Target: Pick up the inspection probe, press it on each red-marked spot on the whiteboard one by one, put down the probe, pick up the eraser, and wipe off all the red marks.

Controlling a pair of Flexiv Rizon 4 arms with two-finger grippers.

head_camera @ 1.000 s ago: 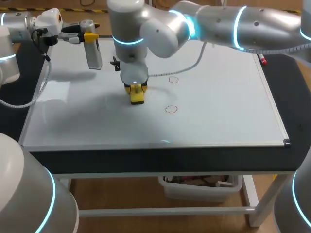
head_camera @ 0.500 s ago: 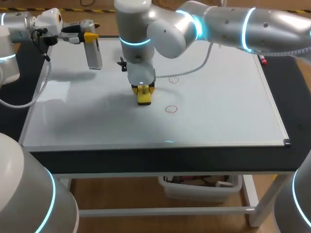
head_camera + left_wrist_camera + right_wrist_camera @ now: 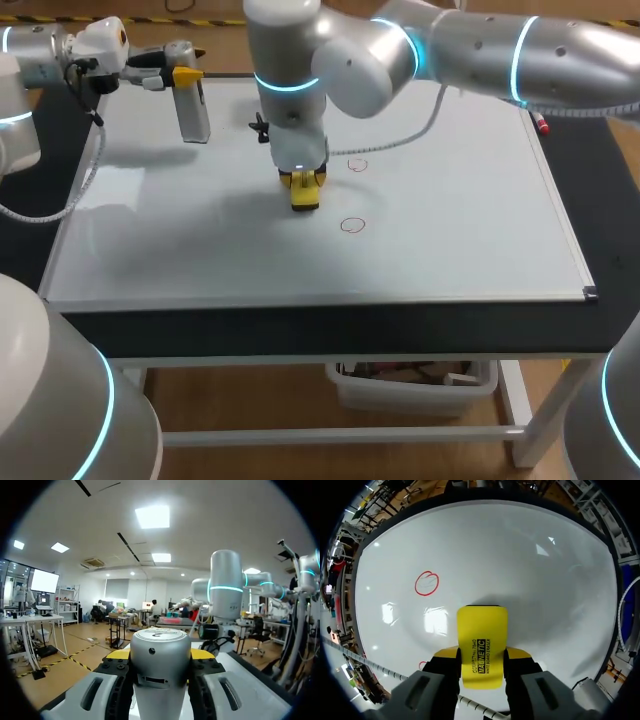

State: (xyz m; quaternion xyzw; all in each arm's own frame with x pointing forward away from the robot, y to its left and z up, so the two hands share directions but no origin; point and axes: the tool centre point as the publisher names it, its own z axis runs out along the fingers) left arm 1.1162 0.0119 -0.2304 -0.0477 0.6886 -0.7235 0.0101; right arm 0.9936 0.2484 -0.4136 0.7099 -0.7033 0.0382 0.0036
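While the eraser [image 3: 305,194] is gripped by its sides between both fingers of the right hand [image 3: 302,182], two red rings are left unwiped on the whiteboard [image 3: 460,230] that covers most of the bench [image 3: 300,325]. The eraser is held near the middle of the bench, just beside the farther ring [image 3: 357,165] and near the nearer ring [image 3: 352,225]. Whether its pad is pressed onto the board cannot be told.

In the right wrist view the eraser [image 3: 481,645] is seen to stick out well ahead of the fingers. It could therefore be twisted or pried loose if it is pushed down hard or at a tilt. With too light a pass, ink would likely be smeared or left behind. One ring [image 3: 426,583] lies ahead and to one side, so it could be missed by a straight stroke. The right arm's cable [image 3: 400,135] is draped over the board close to the farther ring and might be dragged through the ink.

At the far left corner of the bench the probe [image 3: 193,112] is held by the left hand [image 3: 185,76], with both fingers closed on it. If that grip slackened, the probe could be dropped onto the board.
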